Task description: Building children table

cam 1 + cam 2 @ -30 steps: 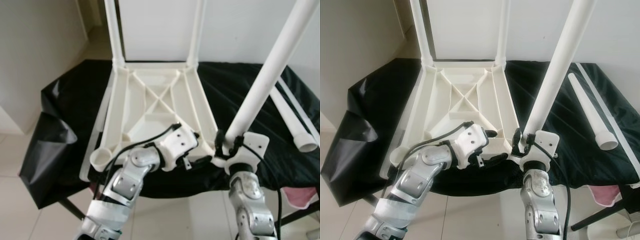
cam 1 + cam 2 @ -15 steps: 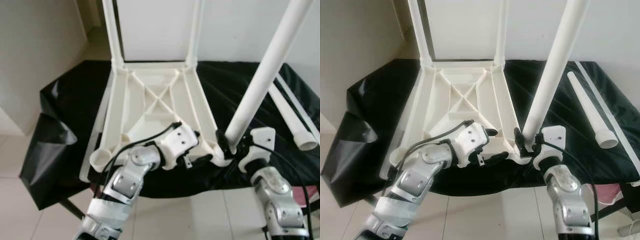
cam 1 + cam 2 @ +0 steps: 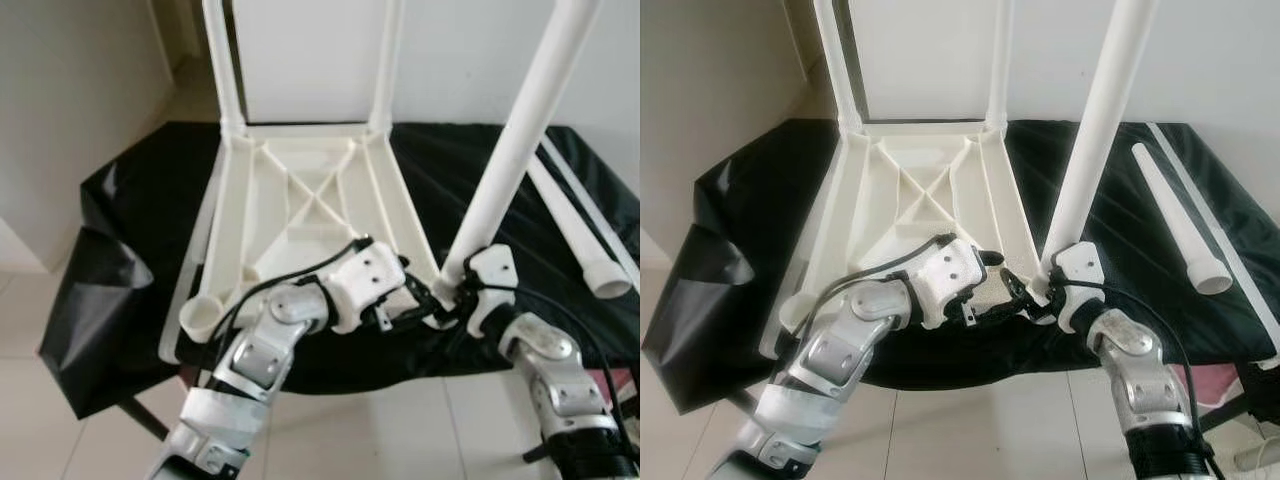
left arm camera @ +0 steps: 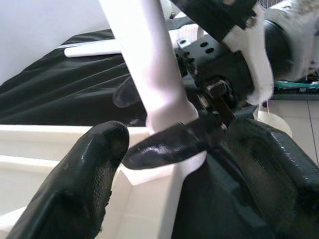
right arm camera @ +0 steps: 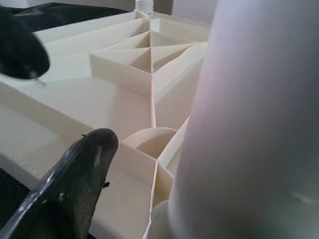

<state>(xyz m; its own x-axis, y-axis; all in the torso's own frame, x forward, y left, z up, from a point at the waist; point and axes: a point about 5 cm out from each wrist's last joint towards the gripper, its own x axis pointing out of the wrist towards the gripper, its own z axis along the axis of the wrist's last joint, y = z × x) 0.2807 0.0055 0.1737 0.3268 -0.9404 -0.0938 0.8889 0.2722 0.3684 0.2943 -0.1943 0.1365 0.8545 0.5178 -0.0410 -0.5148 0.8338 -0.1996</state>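
Observation:
A white plastic tabletop (image 3: 238, 230) lies upside down on a black-draped surface, with two white legs (image 3: 222, 60) standing in its far corners. My right gripper (image 3: 455, 296) is shut on the foot of a third leg (image 3: 510, 160), which leans slightly right over the near right corner socket (image 5: 149, 142). My left gripper (image 3: 405, 298) is open around the tabletop's near rim just beside that corner, one finger (image 4: 89, 169) resting on the inner face. The near left socket (image 3: 203, 318) stands open.
A loose white leg (image 3: 578, 232) lies on the black cloth (image 3: 130, 220) at the right, beside a thin white rod. The cloth hangs over the left edge. A white wall rises behind; tiled floor and something pink (image 3: 622, 385) lie below.
My right arm has swung out to the right, and the held leg now stands steeper with its foot against the near right corner. My left gripper has barely moved.

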